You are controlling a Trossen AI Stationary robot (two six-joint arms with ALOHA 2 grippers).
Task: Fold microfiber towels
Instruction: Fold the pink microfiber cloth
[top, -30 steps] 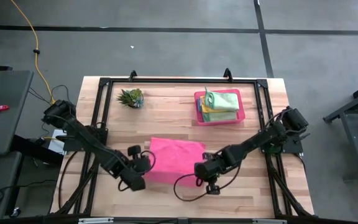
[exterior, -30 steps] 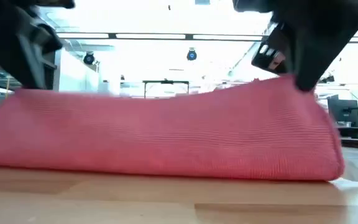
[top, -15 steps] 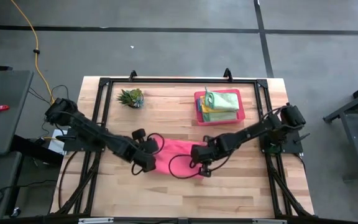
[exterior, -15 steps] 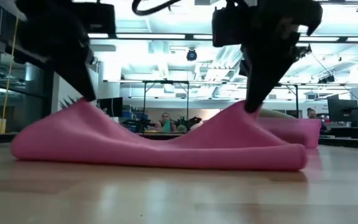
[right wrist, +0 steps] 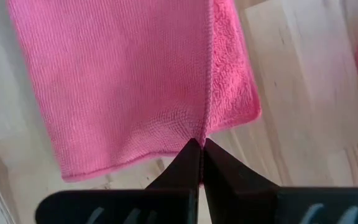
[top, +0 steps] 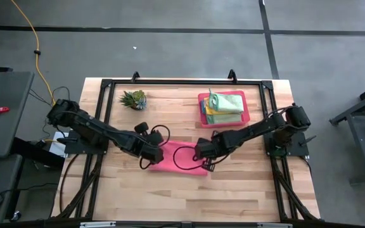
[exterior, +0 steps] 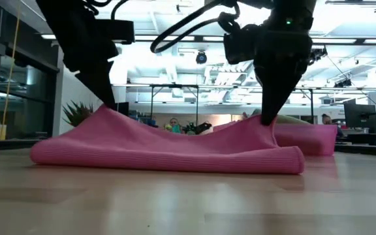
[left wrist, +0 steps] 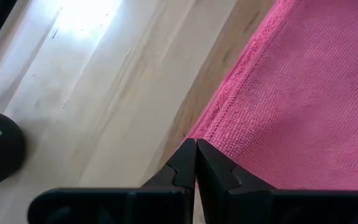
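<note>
- Pink towel (top: 181,158) lies folded at table centre, 7 o'clock from the pink tray (top: 224,109)
- Left gripper (top: 151,156) pinches its 9 o'clock edge
- Right gripper (top: 203,154) pinches its 3 o'clock edge

We can read no text, label, brand, number or sign on anything in these views of the table.
</note>
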